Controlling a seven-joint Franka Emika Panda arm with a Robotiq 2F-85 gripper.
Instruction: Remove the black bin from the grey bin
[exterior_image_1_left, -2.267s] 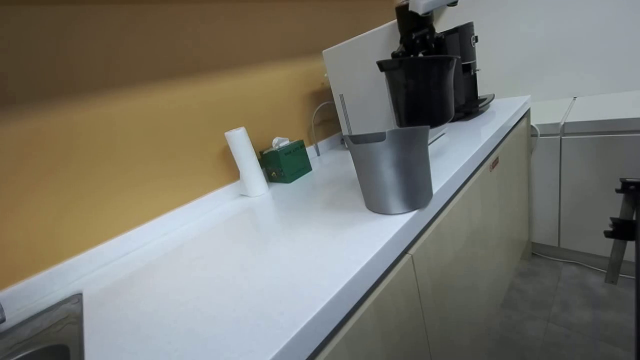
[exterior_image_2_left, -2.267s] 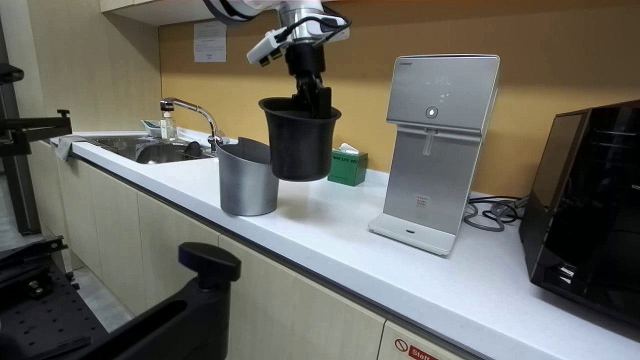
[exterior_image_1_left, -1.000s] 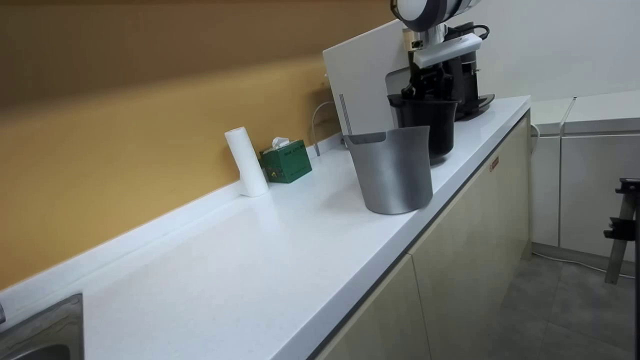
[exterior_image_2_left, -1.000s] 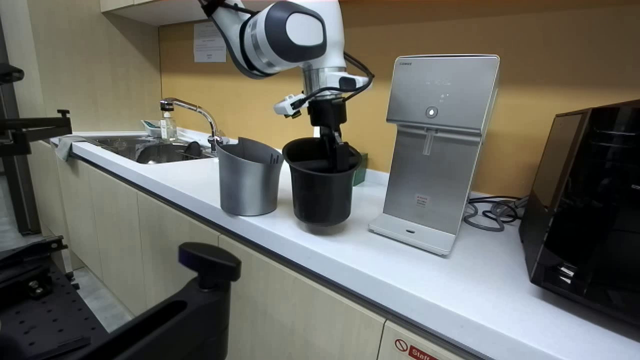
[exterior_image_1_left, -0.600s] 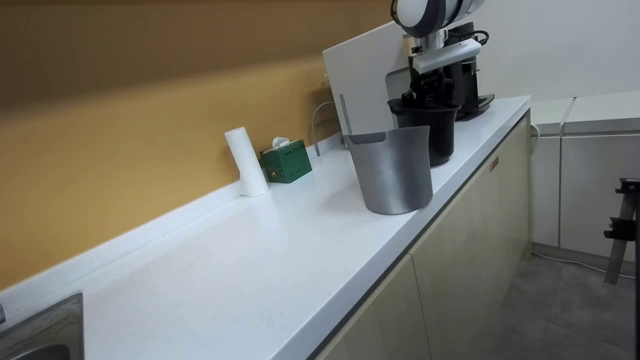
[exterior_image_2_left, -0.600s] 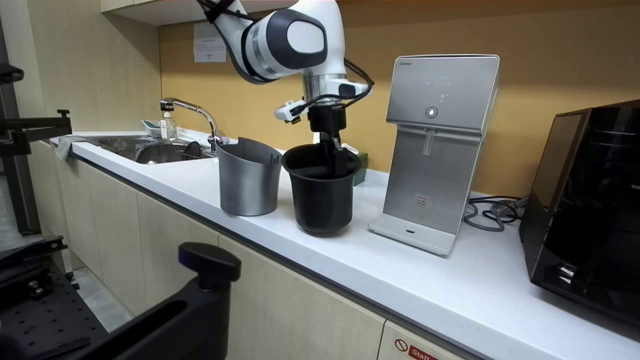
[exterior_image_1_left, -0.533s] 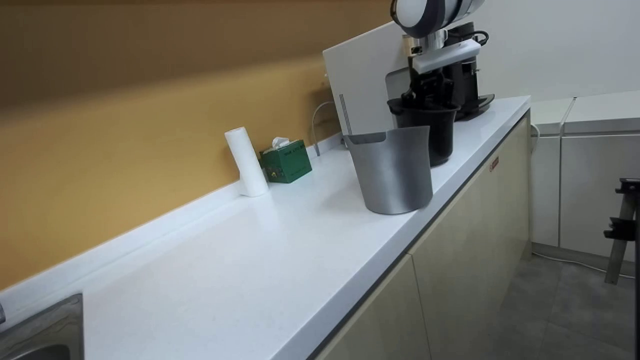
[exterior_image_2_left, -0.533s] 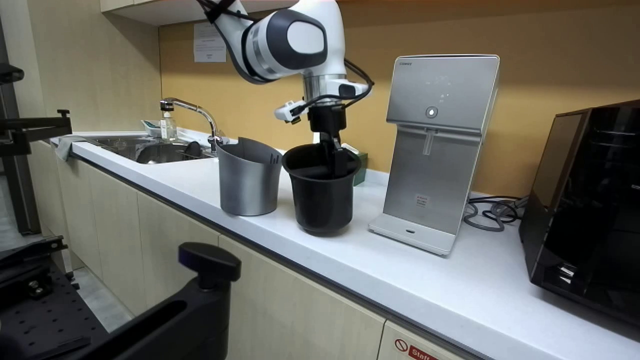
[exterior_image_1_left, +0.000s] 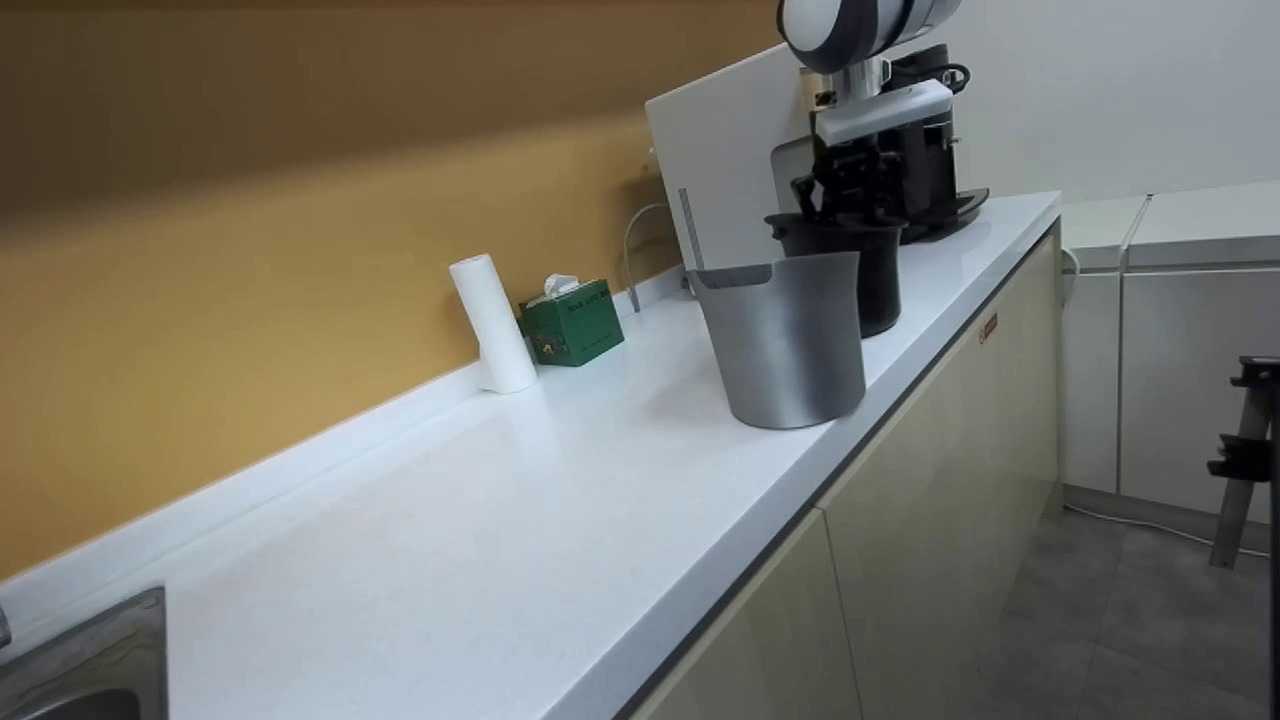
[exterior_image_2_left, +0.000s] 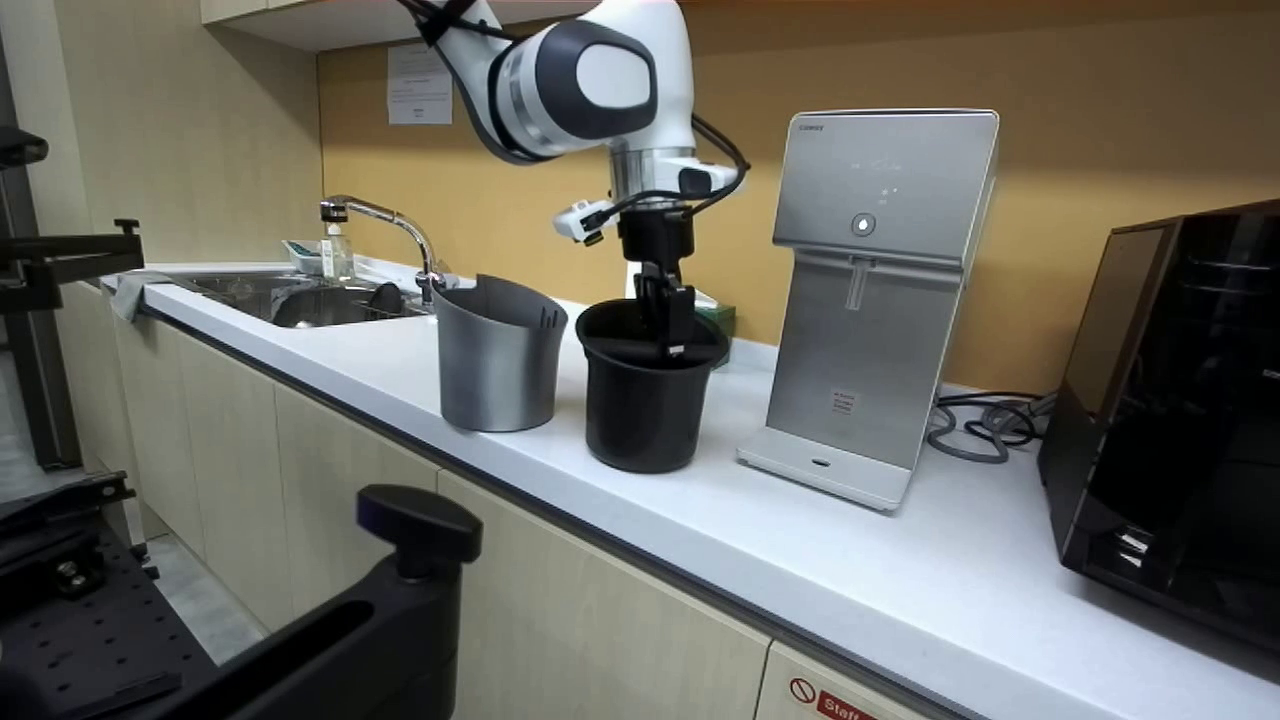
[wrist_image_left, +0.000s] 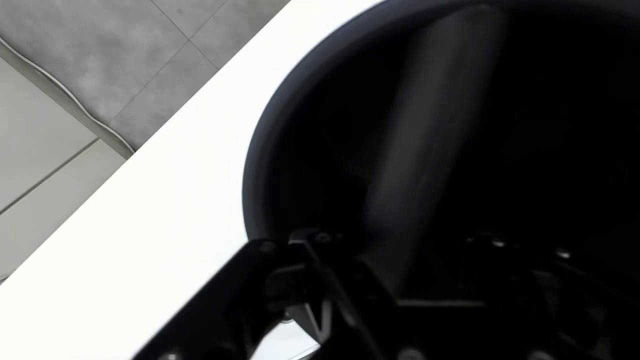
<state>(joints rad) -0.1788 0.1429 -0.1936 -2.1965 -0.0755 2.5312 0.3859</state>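
The black bin (exterior_image_2_left: 643, 420) stands upright on the white counter beside the grey bin (exterior_image_2_left: 497, 370), close to its rim. In an exterior view the black bin (exterior_image_1_left: 880, 290) is partly hidden behind the grey bin (exterior_image_1_left: 785, 340). My gripper (exterior_image_2_left: 668, 335) points down into the mouth of the black bin. It also shows in an exterior view (exterior_image_1_left: 855, 195). In the wrist view the gripper's (wrist_image_left: 404, 237) fingers are spread apart, with a dark grey strip running between them across the black bin's (wrist_image_left: 255, 195) opening. The fingertips are dark and hard to make out.
A silver water dispenser (exterior_image_2_left: 870, 330) stands beside the black bin. A green tissue box (exterior_image_1_left: 572, 325) and a white paper roll (exterior_image_1_left: 495, 325) stand by the wall. A black appliance (exterior_image_2_left: 1170, 400) is farther along. The counter's front edge (exterior_image_2_left: 560, 500) is close to the black bin.
The black bin has come down from above and beside the grey bin onto the counter. In the last half second my fingers have spread apart and the bin has settled slightly.
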